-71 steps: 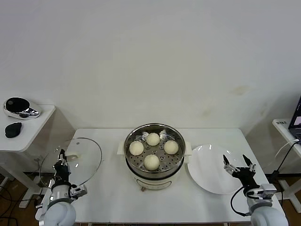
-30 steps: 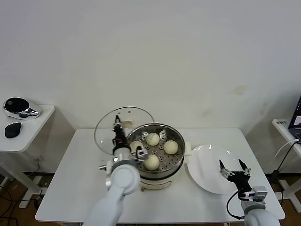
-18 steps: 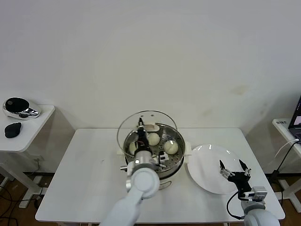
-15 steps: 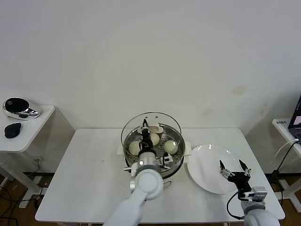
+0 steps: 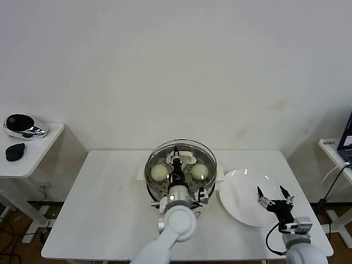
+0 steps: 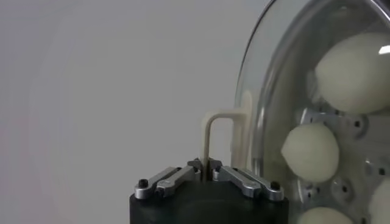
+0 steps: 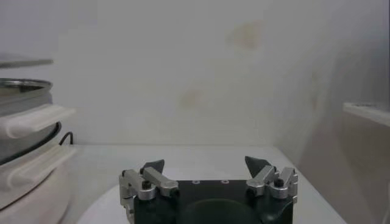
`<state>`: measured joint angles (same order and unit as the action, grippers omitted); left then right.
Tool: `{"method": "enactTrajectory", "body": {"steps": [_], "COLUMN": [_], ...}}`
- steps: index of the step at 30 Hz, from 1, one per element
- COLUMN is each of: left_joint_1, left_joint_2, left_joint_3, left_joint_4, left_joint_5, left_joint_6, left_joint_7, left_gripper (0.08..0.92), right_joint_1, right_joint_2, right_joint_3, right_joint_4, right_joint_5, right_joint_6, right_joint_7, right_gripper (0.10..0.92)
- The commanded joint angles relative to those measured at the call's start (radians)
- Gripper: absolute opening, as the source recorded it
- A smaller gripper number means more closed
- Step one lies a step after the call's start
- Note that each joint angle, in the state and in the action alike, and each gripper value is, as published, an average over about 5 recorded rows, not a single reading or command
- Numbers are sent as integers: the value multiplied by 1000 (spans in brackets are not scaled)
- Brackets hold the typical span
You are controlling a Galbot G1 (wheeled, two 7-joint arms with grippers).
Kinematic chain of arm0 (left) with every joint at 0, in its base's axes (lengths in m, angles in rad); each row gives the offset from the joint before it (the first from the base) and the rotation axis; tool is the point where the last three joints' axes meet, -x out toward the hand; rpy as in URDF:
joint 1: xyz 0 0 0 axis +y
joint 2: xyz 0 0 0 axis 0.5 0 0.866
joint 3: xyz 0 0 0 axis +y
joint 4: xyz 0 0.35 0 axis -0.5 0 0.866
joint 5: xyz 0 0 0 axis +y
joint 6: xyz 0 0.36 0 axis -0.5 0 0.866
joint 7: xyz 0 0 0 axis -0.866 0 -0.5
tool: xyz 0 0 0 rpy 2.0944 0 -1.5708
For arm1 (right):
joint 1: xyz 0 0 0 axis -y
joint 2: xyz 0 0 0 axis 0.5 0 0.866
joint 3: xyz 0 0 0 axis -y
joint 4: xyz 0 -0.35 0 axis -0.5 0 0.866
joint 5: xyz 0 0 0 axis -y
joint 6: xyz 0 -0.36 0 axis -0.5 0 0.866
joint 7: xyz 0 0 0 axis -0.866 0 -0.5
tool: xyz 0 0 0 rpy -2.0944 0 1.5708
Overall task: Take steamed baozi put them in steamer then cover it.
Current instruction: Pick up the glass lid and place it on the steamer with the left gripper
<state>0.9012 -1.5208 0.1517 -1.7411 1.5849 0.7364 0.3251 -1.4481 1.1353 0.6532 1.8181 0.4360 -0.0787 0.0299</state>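
Carried in from the table's left edge, the glass lid [image 5: 181, 162] now sits over the steamer [image 5: 212, 187] and its baozi [image 5: 159, 172], the left gripper [image 5: 176, 155] clamped on its handle, the right gripper [image 5: 273, 201] spread empty above the white plate [image 5: 242, 192].

The left arm reaches forward over the middle of the table, its left gripper [image 5: 176, 160] clamped tight with fingers pressed together. The right arm rests low at the table's right side, right gripper [image 5: 273, 196] spread wide, fingertips pointing forward.
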Motion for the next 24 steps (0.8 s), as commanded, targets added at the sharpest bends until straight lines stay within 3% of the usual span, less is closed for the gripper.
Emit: {"method": "enactTrajectory", "body": {"steps": [1, 24], "left_joint_1": [19, 36], "left_joint_2": [-7, -5], "left_joint_3": [21, 4], "left_joint_4": [-16, -2], "left_joint_5": [30, 43], "left_joint_6": [45, 44], "left_joint_7": [38, 31], "left_gripper": [141, 141], "right_joint_1": [1, 5], "right_joint_2": [-1, 1], "right_joint_3": [-2, -11], "right_joint_4": [-4, -13], "right_joint_5": [-1, -9], "right_joint_6": [2, 5], "right_joint_7": [0, 0], "right_gripper": [823, 823]}}
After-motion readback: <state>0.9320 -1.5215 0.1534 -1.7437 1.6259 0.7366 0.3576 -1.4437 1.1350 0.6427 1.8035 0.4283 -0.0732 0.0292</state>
